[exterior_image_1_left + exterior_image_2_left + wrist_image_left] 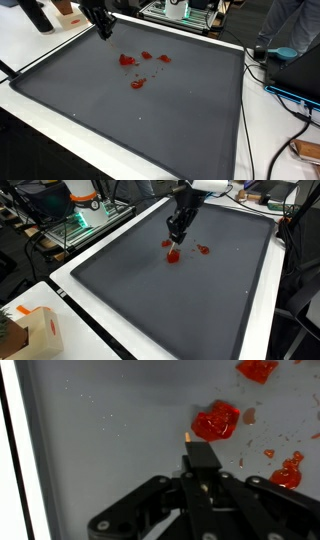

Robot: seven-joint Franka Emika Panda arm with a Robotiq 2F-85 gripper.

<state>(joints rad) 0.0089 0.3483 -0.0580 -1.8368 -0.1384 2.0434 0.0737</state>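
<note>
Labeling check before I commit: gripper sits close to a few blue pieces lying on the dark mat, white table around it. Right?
One thing is off: the pieces are red, not blue, as the wrist view shows clearly. The rest stands: the gripper sits close to them, they lie on the dark mat, and the white table surrounds it.
</note>
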